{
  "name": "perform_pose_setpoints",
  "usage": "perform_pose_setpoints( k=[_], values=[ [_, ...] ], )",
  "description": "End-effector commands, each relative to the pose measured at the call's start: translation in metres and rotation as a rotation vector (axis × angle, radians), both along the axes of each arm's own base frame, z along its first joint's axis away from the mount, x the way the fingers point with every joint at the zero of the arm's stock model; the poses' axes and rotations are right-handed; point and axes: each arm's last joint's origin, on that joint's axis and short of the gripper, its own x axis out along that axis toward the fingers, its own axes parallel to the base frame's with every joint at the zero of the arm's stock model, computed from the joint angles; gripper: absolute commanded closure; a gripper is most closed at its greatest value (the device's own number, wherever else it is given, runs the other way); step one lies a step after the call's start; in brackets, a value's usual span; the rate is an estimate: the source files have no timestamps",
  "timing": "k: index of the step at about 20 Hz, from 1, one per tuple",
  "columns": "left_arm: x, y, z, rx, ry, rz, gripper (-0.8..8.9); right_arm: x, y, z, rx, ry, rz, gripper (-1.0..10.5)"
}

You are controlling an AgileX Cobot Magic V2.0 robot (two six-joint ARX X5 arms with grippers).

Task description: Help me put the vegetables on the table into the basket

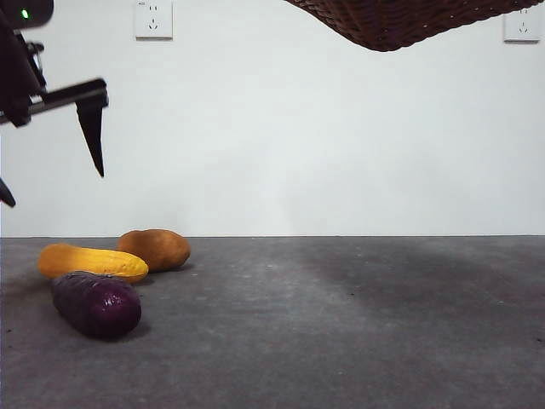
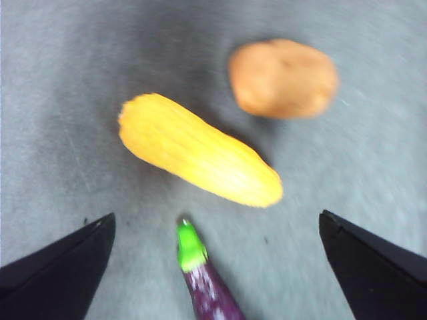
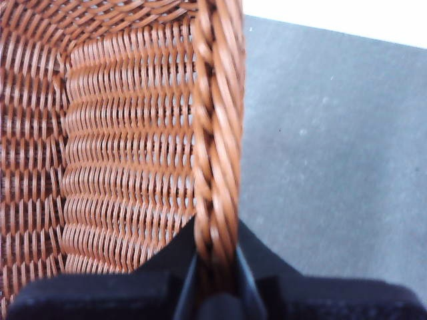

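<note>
1. So, the left end effector (image 2: 213, 267) hangs in the air with its jaws spread wide and nothing between them. In the front view it comes in from the upper left (image 1: 51, 141), one black jaw tip pointing down, well above the tabletop (image 1: 358, 324).

2. Straight under it in the left wrist view sits the purple vegetable (image 2: 210, 293), glossy with a bright green stem end, lined up between the two open jaws but not touched by either.

3. Just past that is the corn cob (image 2: 200, 150), long and yellow, lying at a slant. The potato (image 2: 283, 79) is a bit further on, near the cob's end; can't tell if the two touch.

4. From the front all three bunch up on the left side of the tabletop: purple vegetable (image 1: 96, 303) nearest the camera, corn cob (image 1: 92, 262) behind it, potato (image 1: 155, 249) at the back.

5. The right end effector (image 3: 215, 267) is clamped on the braided rim of the basket (image 3: 120, 147), one jaw inside the wicker wall and one outside.

6. The basket is up off the tabletop: in the front view only its dark woven underside (image 1: 409, 21) shows at the top edge, well to the right of the veggies.

7. Two wall sockets (image 1: 153, 19) sit on the white wall behind.
</note>
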Motion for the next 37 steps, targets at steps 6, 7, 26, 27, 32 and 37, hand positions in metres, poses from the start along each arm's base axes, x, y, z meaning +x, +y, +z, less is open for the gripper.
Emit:
perform_pose_setpoints(
  k=[6, 7, 26, 27, 32, 37],
  values=[
    [0.029, 0.012, -0.047, -0.033, 0.122, 0.136, 1.54, -0.005, -0.001, 0.002, -0.014, -0.016, 0.021, 9.6],
    [0.032, 0.012, -0.051, -0.034, 0.118, 0.138, 1.54, -0.005, -0.001, 0.002, -0.019, -0.019, 0.025, 9.6],
    [0.053, 0.011, -0.082, -0.082, 0.12, 0.248, 1.59, -0.005, -0.001, 0.002, -0.032, -0.03, 0.07, 9.6],
    [0.053, 0.012, -0.083, -0.068, 0.119, 0.263, 1.83, -0.005, -0.001, 0.002, -0.032, -0.029, 0.07, 9.6],
    [0.055, 0.012, -0.083, -0.058, 0.103, 0.27, 4.38, -0.005, -0.001, 0.002, -0.035, -0.031, 0.073, 9.6],
    [0.057, 0.01, -0.082, -0.073, 0.085, 0.259, 6.38, -0.005, -0.001, 0.002, -0.037, -0.032, 0.075, 9.6]
  ],
)
